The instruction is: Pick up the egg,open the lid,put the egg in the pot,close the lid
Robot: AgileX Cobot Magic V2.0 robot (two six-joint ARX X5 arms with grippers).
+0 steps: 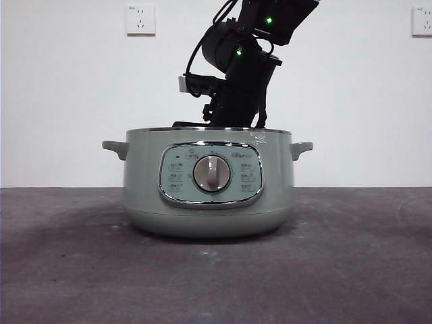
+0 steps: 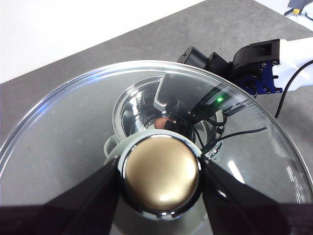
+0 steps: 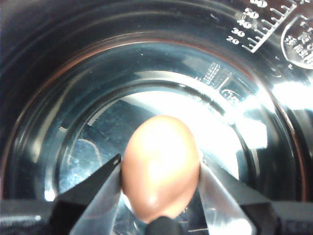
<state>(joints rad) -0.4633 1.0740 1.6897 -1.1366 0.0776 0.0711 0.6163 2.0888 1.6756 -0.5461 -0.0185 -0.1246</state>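
The pale green pot (image 1: 209, 196) stands in the middle of the table with its lid off. My right gripper (image 3: 160, 178) is shut on the brown-orange egg (image 3: 160, 166) and holds it down inside the pot's shiny steel bowl (image 3: 73, 98). In the front view only the right arm (image 1: 236, 88) shows, going down into the pot from above. My left gripper (image 2: 161, 178) is shut on the knob (image 2: 161, 174) of the glass lid (image 2: 73, 142) and holds it up above the pot. Through the glass I see the pot (image 2: 129, 105) and the right arm (image 2: 244, 58). The lid is out of the front view.
The dark grey table (image 1: 351, 270) stretches on both sides of the pot. A white wall with two sockets (image 1: 140, 19) (image 1: 422, 20) stands behind. The pot's side handles (image 1: 115, 147) stick out left and right.
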